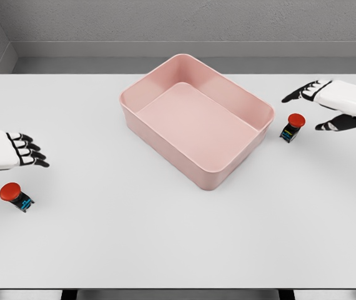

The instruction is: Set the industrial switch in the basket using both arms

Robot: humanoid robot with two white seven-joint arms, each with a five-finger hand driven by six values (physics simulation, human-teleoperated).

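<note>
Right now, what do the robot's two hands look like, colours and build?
Both the left hand and the right hand have smooth white shells over the back of the hand and forearm. The fingers are black with white segments, five per hand. No cables, sleeves or markings show.

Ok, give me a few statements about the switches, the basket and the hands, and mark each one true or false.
1. The pink basket holds nothing. True.
2. Both red-capped switches lie inside the basket. False: the left switch and the right switch sit on the white table.
3. The right hand grips a switch. False: it hovers open beside it.
4. The left hand is open, holding nothing. True.
</note>
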